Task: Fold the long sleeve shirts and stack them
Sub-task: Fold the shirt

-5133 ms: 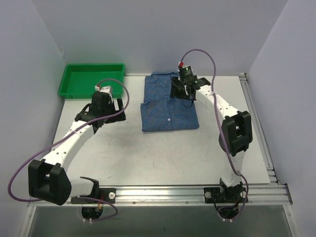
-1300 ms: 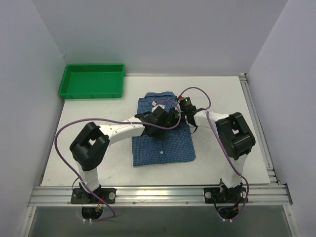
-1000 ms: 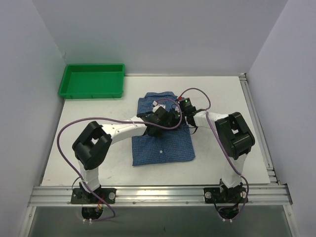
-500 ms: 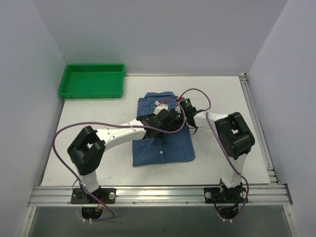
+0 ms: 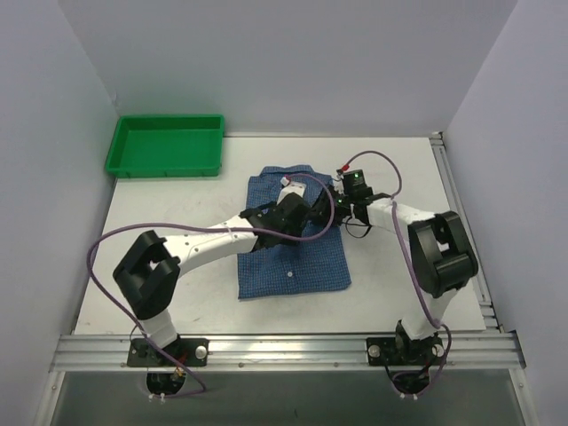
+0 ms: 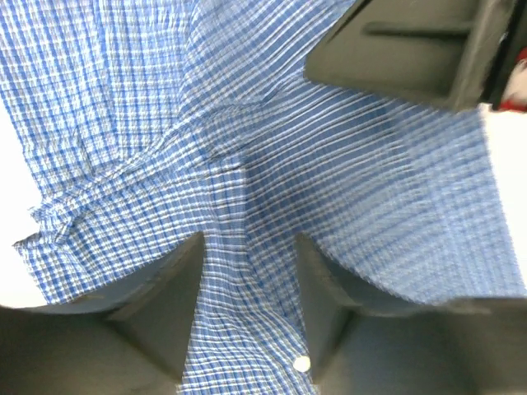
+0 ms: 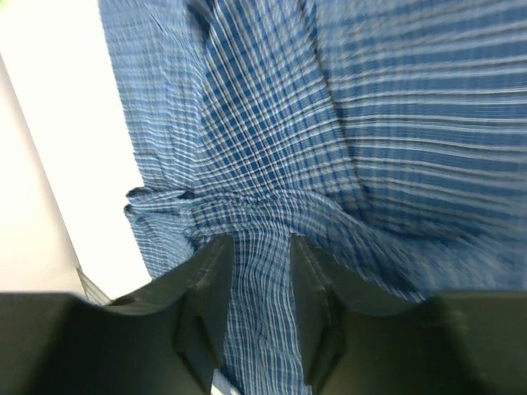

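Note:
The blue fine-checked shirt point(image 5: 293, 266) lies folded in a rectangle at the table's middle, collar end towards the back. My left gripper point(image 5: 302, 216) reaches across it from the left. In the left wrist view my left gripper point(image 6: 247, 247) has a ridge of cloth point(image 6: 247, 313) between its fingers, with a white button point(image 6: 301, 363) by the right finger. My right gripper point(image 5: 330, 209) meets it from the right on the shirt's upper right part. In the right wrist view my right gripper point(image 7: 261, 247) is partly open above the shirt, holding no cloth.
A green plastic tray point(image 5: 164, 146) stands at the back left. A metal rail point(image 5: 461, 222) runs along the table's right side and another point(image 5: 284, 346) along the front edge. Bare table point(image 5: 177, 213) shows left of the shirt.
About 5 s ago the shirt lay farther back and the left arm was by the tray. In the last second the right arm swung out to the right and the left arm stretched further over the shirt.

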